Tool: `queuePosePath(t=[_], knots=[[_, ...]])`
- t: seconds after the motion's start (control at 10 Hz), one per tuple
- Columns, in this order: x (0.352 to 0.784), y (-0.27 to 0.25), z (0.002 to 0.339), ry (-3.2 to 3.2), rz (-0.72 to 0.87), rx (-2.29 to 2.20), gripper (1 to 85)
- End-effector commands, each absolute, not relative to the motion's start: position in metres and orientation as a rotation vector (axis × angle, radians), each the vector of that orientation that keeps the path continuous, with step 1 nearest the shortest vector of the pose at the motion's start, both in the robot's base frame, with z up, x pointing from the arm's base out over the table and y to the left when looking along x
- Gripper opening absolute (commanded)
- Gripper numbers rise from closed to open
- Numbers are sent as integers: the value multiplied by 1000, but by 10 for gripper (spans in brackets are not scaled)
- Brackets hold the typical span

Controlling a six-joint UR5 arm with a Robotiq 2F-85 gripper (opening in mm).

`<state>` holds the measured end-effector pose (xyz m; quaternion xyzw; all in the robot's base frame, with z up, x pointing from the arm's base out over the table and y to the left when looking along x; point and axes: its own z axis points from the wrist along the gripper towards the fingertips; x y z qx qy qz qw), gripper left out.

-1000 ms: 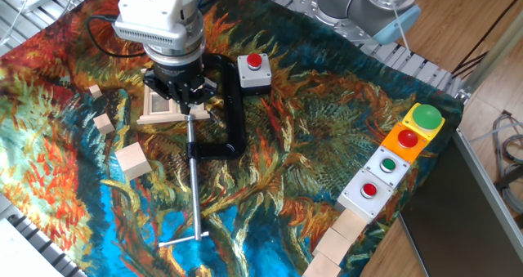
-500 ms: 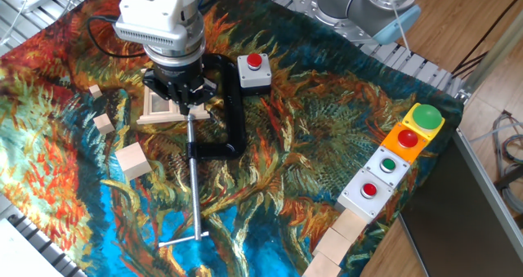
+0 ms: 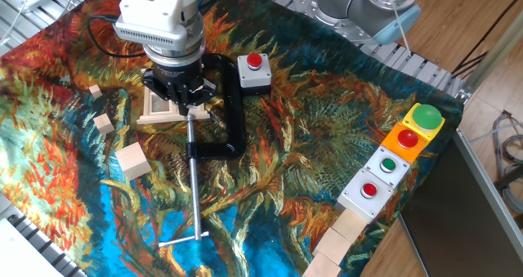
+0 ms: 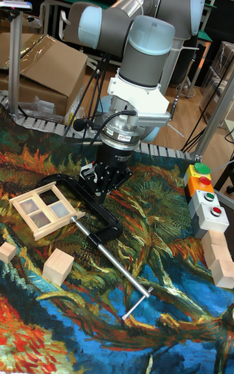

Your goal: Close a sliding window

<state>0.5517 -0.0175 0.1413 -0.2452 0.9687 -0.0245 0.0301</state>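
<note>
The sliding window [image 3: 157, 107] is a small pale wooden frame with panes, lying flat on the patterned cloth at the back left. In the tall fixed view the sliding window [image 4: 44, 210] lies left of the arm. My gripper [image 3: 193, 104] hangs low at the window's right edge, partly covering it from the fixed camera. From the tall view the gripper [image 4: 99, 193] stands just right of the frame, over the black clamp. Its black fingers taper to a point and look shut, with nothing held between them.
A black C-clamp [image 3: 227, 113] with a long metal rod [image 3: 194, 187] lies right beside the window. A grey box with a red button [image 3: 254, 73] sits to the right of it. Wooden cubes [image 3: 134, 161] lie at the left. Button boxes [image 3: 392, 158] and wooden blocks [image 3: 343, 232] line the right edge.
</note>
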Motion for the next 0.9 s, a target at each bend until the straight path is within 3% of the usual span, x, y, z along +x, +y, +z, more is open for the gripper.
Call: queuePosePath(t=[0.0, 0.8], knots=[[552, -14, 142, 2986, -49, -739, 13], [552, -9, 142, 2989, -21, -700, 13]])
